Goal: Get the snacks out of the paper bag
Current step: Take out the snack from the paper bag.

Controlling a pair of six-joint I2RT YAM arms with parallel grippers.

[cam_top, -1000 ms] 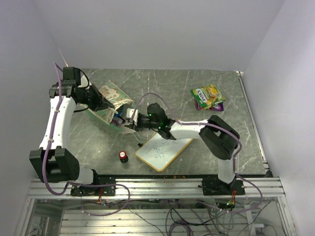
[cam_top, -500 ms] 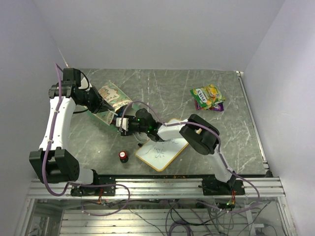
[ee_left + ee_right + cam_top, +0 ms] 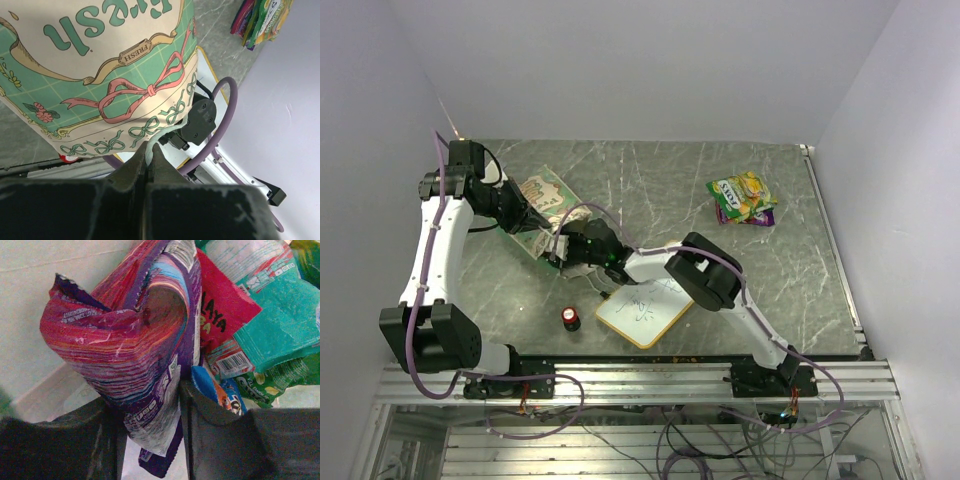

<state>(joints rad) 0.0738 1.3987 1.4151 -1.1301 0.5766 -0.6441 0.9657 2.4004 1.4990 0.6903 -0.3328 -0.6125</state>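
Observation:
The green paper bag lies tilted at the left of the table, its mouth toward the right arm. My left gripper is shut on the bag's handle, seen pinched between the fingers in the left wrist view, where the bag fills the upper left. My right gripper is inside the bag's mouth. In the right wrist view it is open around the crimped end of a purple multicoloured packet. Behind that lie a red packet, green-and-white packets and a blue one. Three packets lie on the table at back right.
A wood-framed whiteboard lies under the right arm near the front. A small red-capped black cylinder stands left of it. The right arm's purple cable loops beside the bag.
My right arm has swung left and pushed its gripper into the bag's mouth, around the purple packet. My left gripper has kept hold of the bag's handle, shifting slightly.

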